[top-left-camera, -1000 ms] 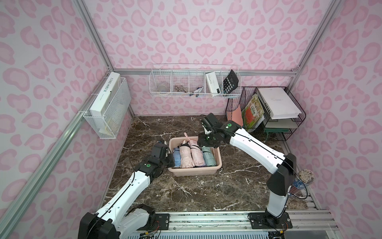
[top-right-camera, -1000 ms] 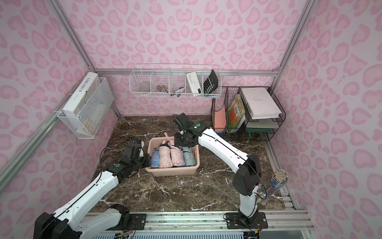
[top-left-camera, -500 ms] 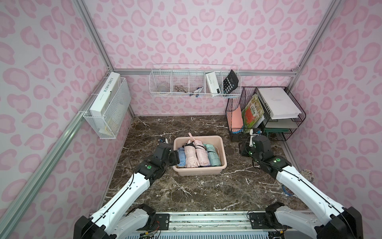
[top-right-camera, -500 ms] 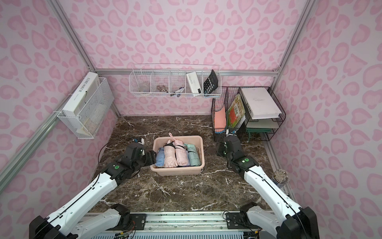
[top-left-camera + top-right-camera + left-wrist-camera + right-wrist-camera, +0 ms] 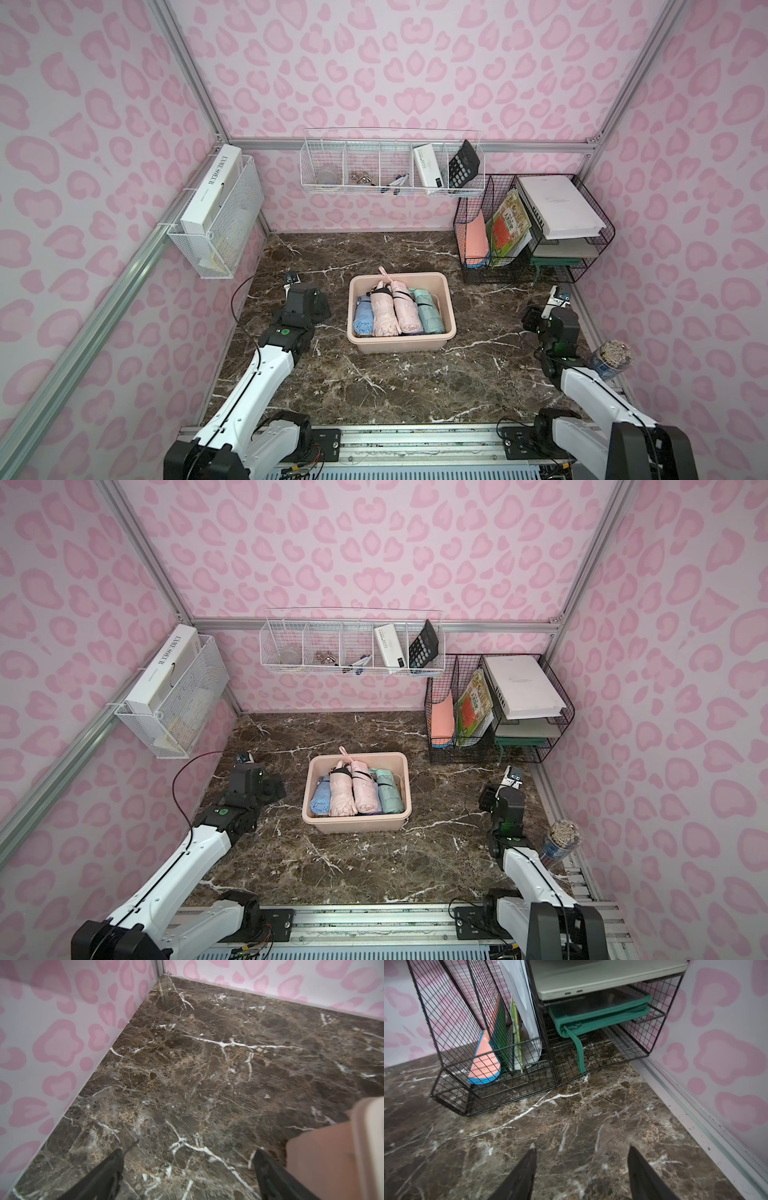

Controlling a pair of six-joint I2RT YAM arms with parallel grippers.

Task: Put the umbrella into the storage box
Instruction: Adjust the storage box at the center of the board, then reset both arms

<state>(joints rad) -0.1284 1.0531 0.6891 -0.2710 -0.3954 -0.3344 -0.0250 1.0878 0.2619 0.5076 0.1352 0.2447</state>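
Peach storage box (image 5: 401,345) sits mid tabletop (image 5: 395,395) w/ 4 folded umbrellas (image 5: 405,313) inside: blue, 2 pink, mint, lying flat side by side. No loose umbrella on the tabletop afaict, so IMO task is basically done and the step in hand is clearing out.

Left tool (image 5: 189,1153): jaws wide apart, empty, well above tabletop. Box wall is just beside its right finger (image 5: 270,1172), not touching as far as I can see.

Right tool (image 5: 582,1149): jaws apart, empty. Box is well off to its left, black wire rack (image 5: 471,237) near, straight ahead.

Doing it well:
- Leave jaws apart.
- Left tool goes up and away from the box first, then back. A sideways sweep twd the box would likely shove the wall.
- Right tool pulls straight back, no drift fwd into the rack.

Orientation: umbrellas' long axes run approx parallel to where the left tool points, i.e. away from the arm bases. Pink strap loop (image 5: 382,274) pokes over the far rim, so that end faces away from both tools. Which end is the handle on blue/mint: can't tell.
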